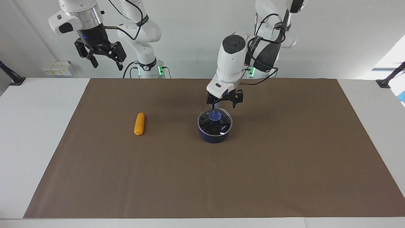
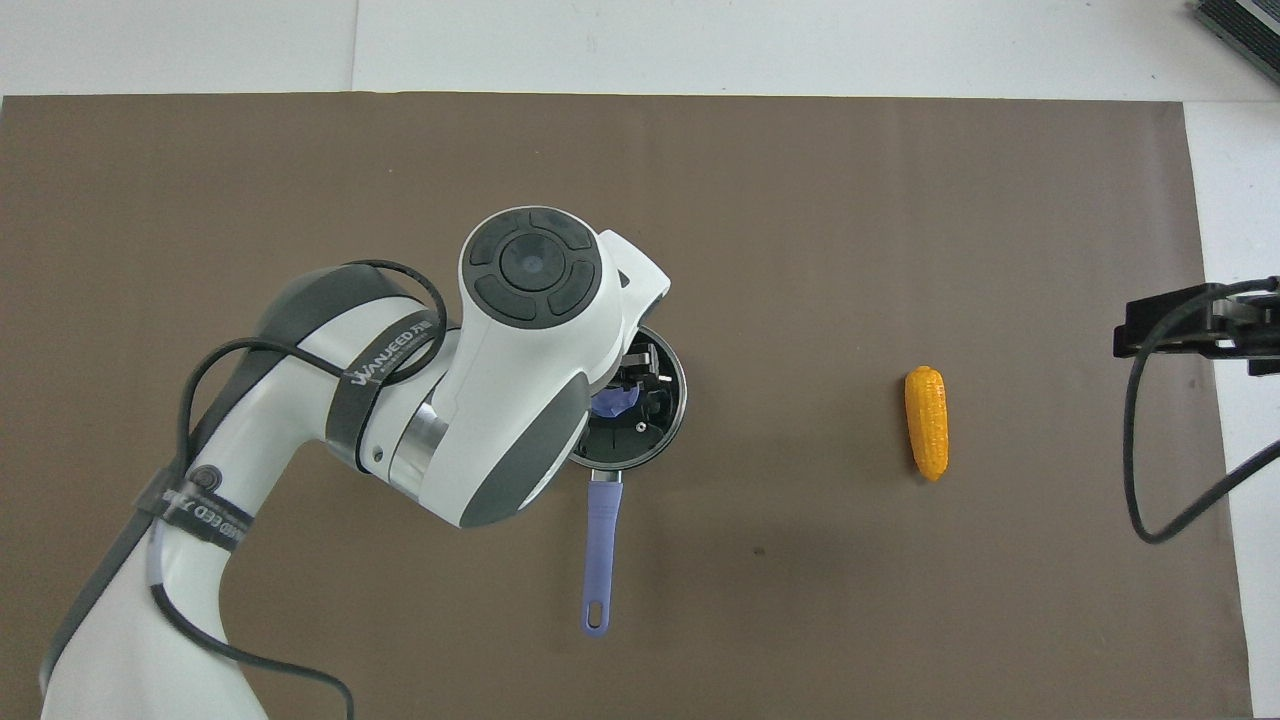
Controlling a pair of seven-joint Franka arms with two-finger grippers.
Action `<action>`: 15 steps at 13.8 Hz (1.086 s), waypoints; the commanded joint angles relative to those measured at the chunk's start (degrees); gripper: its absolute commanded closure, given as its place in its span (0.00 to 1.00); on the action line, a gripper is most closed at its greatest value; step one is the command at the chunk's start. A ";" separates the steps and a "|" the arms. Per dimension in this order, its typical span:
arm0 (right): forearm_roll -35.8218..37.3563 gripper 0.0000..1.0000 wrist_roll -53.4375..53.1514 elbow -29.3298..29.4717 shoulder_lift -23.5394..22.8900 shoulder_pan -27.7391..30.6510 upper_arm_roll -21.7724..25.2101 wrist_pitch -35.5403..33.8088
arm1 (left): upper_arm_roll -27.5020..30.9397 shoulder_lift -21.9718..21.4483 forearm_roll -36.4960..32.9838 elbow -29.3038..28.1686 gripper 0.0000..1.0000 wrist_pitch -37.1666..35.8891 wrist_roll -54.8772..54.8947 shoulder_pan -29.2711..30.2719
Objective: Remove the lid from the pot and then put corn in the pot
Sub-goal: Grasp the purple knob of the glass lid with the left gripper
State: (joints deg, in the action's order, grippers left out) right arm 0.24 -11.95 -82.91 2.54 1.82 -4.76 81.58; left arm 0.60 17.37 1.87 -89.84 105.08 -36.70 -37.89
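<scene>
The navy pot (image 1: 214,135) stands mid-table with the glass lid (image 1: 225,124) on it, its blue knob (image 1: 214,116) at the centre and its handle (image 2: 597,555) pointing toward the robots. My left gripper (image 1: 223,104) is open, a hand's breadth above the lid, and holds nothing. In the overhead view the left arm covers most of the lid (image 2: 662,410). The orange-yellow corn (image 1: 139,123) lies on the mat toward the right arm's end, also in the overhead view (image 2: 927,421). My right gripper (image 1: 106,60) is open and waits high by its base.
A brown mat (image 1: 202,177) covers most of the white table (image 1: 28,133). A black clamp stand (image 1: 12,77) sits at the table's corner by the right arm, another (image 1: 387,79) by the left arm.
</scene>
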 commanded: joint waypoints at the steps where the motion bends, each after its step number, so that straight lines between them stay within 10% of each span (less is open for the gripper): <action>1: -1.12 0.00 -0.26 -2.34 1.59 0.72 -0.16 2.00 | 0.90 1.35 -0.90 0.54 0.00 2.66 -1.88 -1.39; 15: -1.03 0.00 -0.26 -3.31 1.68 0.64 -0.16 2.88 | 0.98 2.14 -0.81 -5.00 0.00 9.09 -3.11 -2.10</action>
State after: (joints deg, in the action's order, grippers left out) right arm 0.24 -11.95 -84.03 2.61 1.83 -4.76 82.36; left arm 0.89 20.50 1.86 -92.93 112.28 -38.85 -39.38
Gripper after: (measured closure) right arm 0.000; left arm 0.000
